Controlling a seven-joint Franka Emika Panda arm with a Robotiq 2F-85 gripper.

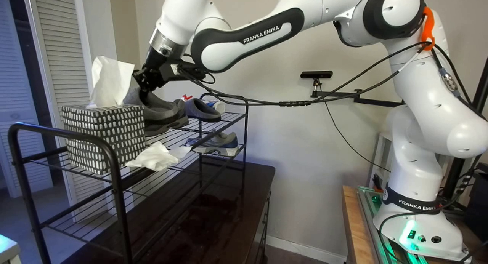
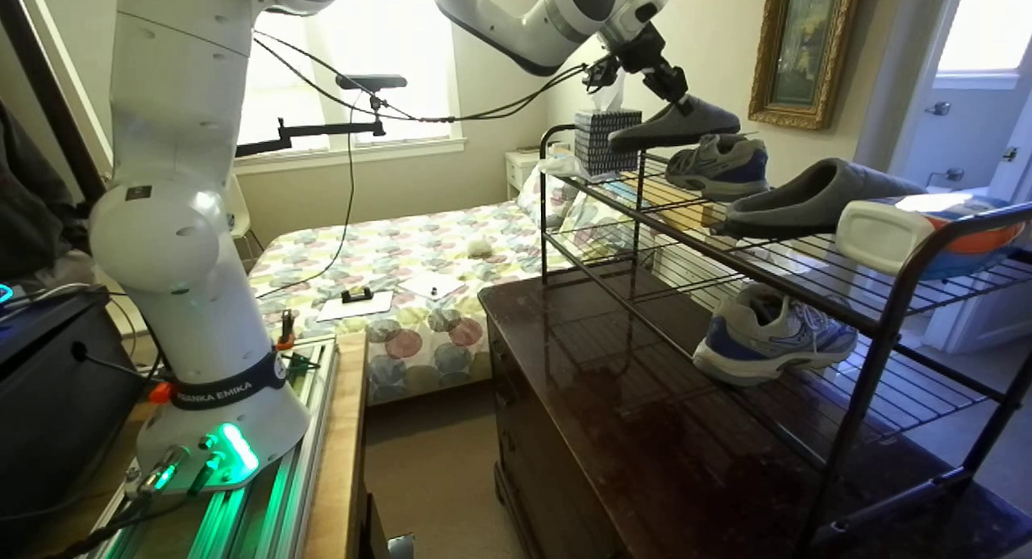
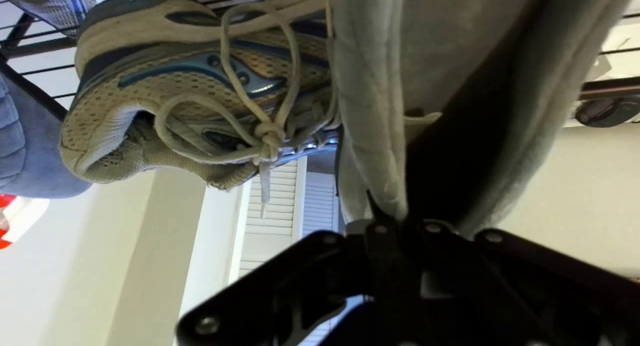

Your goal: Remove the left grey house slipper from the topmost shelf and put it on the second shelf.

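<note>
A grey slipper [image 2: 685,125] hangs tilted from my gripper [image 2: 682,101], above the top shelf [image 2: 685,238] and beside a tissue box. In an exterior view the same slipper [image 1: 158,113] is partly hidden behind that box, with the gripper [image 1: 145,90] at its opening. In the wrist view the gripper [image 3: 400,221] is shut on the rim of the slipper [image 3: 372,96]; its dark opening faces the camera. The other grey slipper [image 2: 822,198] rests on the top shelf at the opposite end. The second shelf [image 1: 72,207] shows below.
The tissue box [image 1: 106,138] and a loose tissue [image 1: 154,157] are on the top shelf. A sneaker [image 2: 717,168] stands between the slippers. A wipes pack [image 2: 883,236] lies at the end. Another sneaker [image 2: 766,341] stands on the second shelf. The rack stands on a dark dresser [image 2: 580,357].
</note>
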